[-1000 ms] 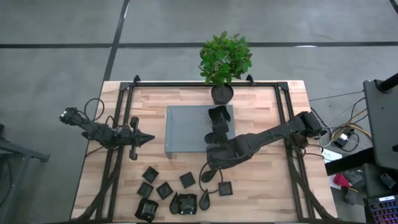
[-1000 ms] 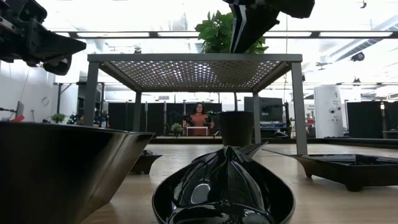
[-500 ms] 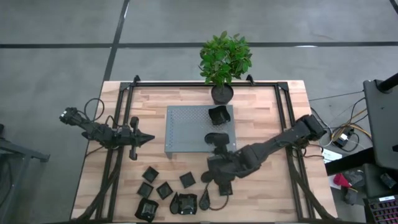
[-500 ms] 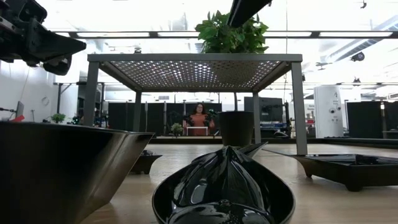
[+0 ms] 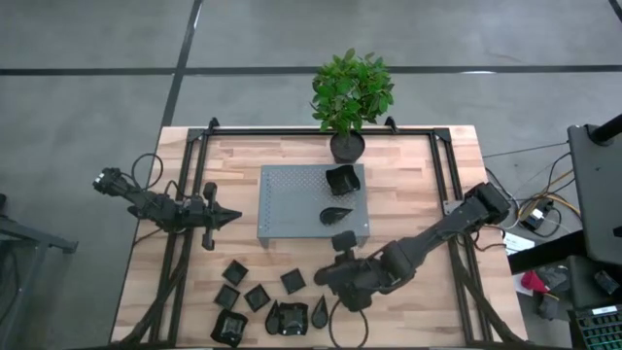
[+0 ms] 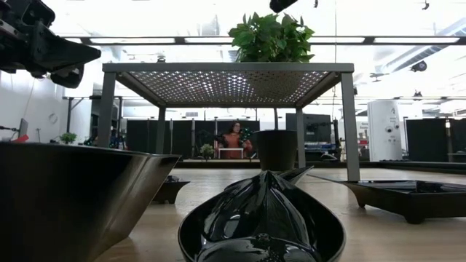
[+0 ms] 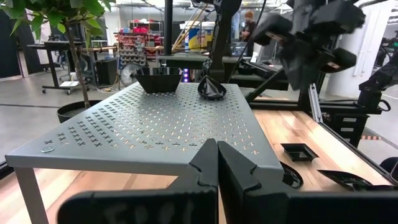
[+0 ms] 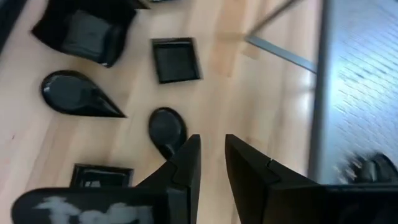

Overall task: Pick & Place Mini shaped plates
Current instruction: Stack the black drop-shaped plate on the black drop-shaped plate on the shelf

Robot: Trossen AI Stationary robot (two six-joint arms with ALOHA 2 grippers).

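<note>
The grey perforated platform [image 5: 292,199] carries two mini shaped plates: a rounded-square dish [image 5: 341,180] and a teardrop one [image 5: 336,215]. Several more black plates lie on the wood near the front edge, among them a square one [image 5: 293,282] and a teardrop [image 5: 322,311]. My right gripper [image 5: 335,274] hangs open above these plates, slanting downward, with nothing between its fingers [image 8: 186,163]. Below it, the right wrist view shows a small leaf plate [image 8: 166,127] and a square plate [image 8: 176,59]. My left gripper [image 5: 229,216] waits shut, left of the platform.
A potted plant [image 5: 350,97] stands at the table's far edge behind the platform. Black rails [image 5: 185,243] run along the table's left and right sides. In the low view a teardrop plate [image 6: 262,218] fills the foreground, and a person shows far off in the room.
My right gripper has swung from above the platform toward the table's near edge and now hangs over the loose plates. The teardrop plate has come into sight on the platform where that arm stood. In the low view the arm has left the picture's top.
</note>
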